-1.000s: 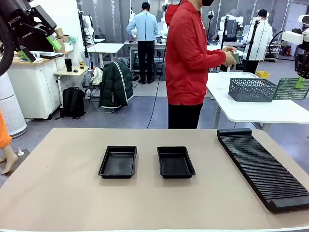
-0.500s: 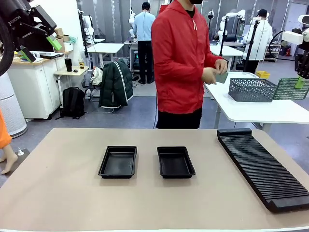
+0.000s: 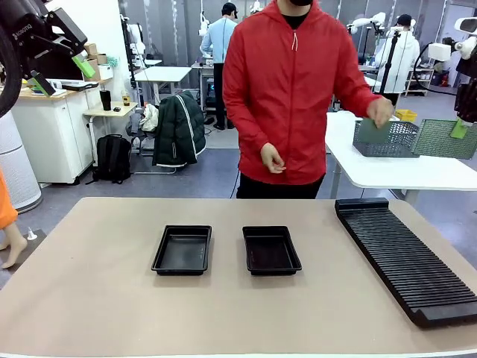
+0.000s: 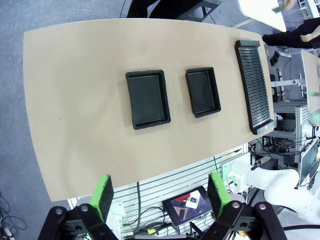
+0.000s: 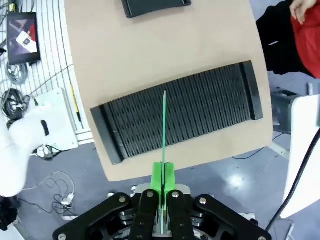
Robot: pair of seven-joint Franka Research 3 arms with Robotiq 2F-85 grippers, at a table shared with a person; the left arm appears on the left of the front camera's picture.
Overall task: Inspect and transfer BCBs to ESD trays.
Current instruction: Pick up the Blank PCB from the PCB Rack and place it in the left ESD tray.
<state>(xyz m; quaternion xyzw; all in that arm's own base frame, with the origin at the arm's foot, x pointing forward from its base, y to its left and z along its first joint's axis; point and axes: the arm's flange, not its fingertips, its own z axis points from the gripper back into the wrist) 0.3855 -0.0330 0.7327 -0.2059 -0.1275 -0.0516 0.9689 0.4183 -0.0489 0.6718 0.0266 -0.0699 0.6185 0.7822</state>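
Trays (image 3: pixel 182 250) (image 3: pixel 271 250), two, lie side by side; right gripper (image 5: pixel 163 176) clamps one BCB (image 5: pixel 164 125).

Two ESD trays (image 4: pixel 148 99) side by side on table (image 4: pixel 75 100), ribbed rack (image 4: pixel 254 86) beside, left hand (image 4: pixel 161 194) spread wide

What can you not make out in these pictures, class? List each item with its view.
BCB face: right wrist view, seen edge-on in the right end effector.
Right end effector: front view, cut by the picture's right edge.
Person's hand by the mesh basket: front view, motion-blurred.
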